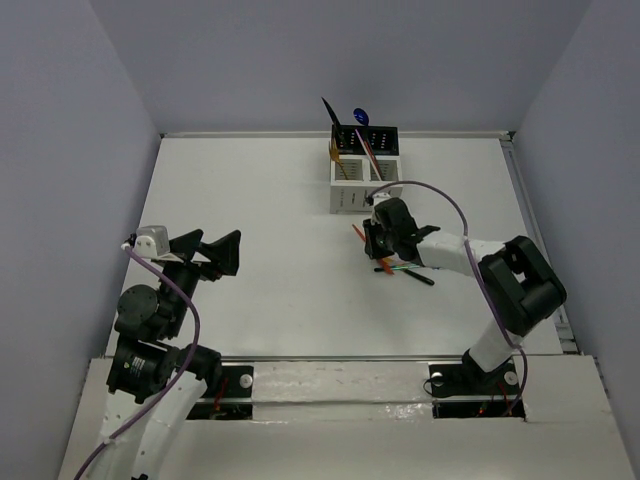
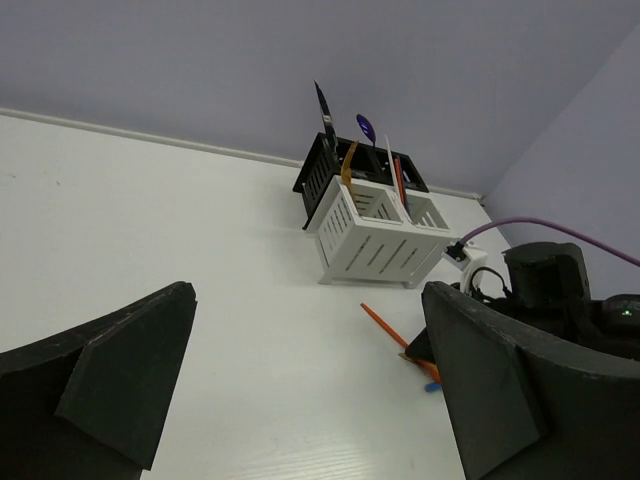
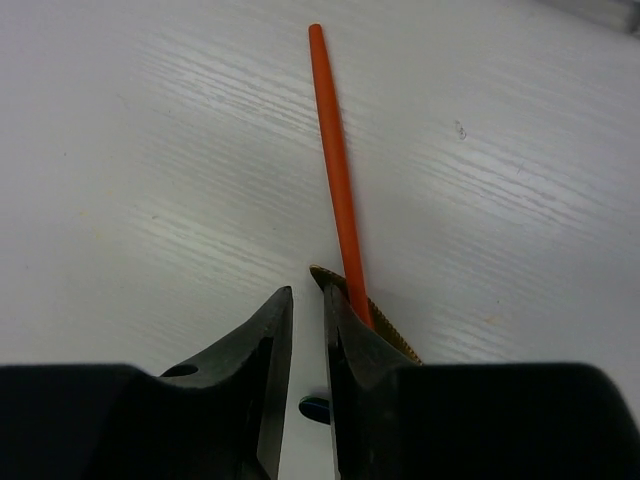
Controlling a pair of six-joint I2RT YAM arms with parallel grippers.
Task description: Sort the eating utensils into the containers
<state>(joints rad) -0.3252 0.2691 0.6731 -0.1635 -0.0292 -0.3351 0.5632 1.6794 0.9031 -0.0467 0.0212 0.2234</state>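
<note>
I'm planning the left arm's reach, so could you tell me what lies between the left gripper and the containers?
Only bare white table lies between the left gripper and the containers; both the left wrist and top views show this.

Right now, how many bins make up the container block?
4, all joined: left white bin and right white bin on the near side, left black bin and right black bin behind. None looks hidden.
</note>
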